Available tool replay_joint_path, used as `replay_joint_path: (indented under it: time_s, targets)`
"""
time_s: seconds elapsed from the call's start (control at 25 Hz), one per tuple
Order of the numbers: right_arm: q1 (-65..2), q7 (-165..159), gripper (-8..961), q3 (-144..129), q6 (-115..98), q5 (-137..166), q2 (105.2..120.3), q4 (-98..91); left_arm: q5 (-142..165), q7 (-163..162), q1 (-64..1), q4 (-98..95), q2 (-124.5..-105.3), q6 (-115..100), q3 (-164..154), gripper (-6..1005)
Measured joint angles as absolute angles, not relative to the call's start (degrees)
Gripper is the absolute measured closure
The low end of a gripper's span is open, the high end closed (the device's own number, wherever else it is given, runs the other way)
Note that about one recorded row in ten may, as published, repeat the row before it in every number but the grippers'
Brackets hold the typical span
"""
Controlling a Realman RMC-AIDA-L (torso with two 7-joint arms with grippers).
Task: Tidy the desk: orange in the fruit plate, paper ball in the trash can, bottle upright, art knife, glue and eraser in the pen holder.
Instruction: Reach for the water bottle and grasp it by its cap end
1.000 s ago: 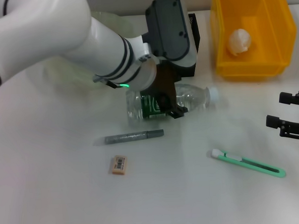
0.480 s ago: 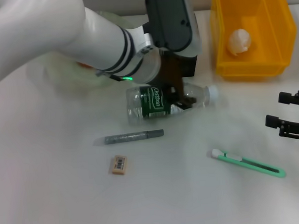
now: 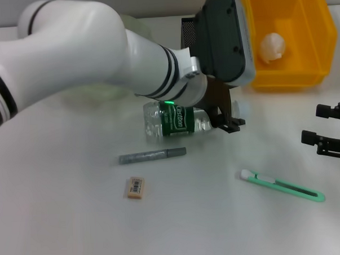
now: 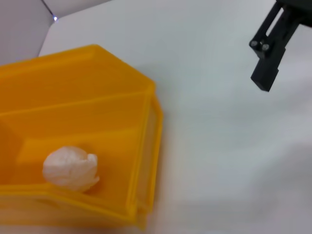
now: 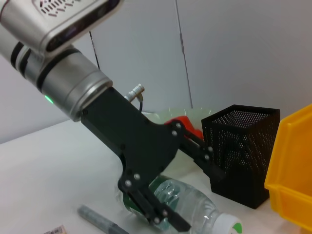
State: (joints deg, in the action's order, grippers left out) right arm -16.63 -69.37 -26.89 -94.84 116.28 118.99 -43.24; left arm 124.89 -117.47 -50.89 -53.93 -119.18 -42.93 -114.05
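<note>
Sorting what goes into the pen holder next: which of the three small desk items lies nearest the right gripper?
The art knife, mint-green, just below the right gripper. The glue and eraser lie further left.

A plain pale grey wall [image 5: 234, 48] fills the background of the right wrist view. A thin dark vertical seam [image 5: 183, 53] runs down it, and a second thin dark line [image 5: 93, 48] slants slightly farther along. The head view shows the same wall as a narrow grey strip along the top.
</note>
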Motion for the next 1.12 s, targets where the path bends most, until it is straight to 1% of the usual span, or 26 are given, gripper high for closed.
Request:
replay_joint_path:
  time_s: [0.44, 1.12]
  targets:
    - [-17.3, -69.7, 175, -26.9, -94.9, 116.2, 119.01, -43.0, 124.7, -118.2, -51.8, -49.1, -119.18, -40.4, -116.6, 233]
    - [-17.1, -70.2, 176, -26.9, -95.1, 116.2, 119.10, -42.9, 127.7, -119.8, -51.1, -50.4, -119.18, -43.0, -115.9, 301]
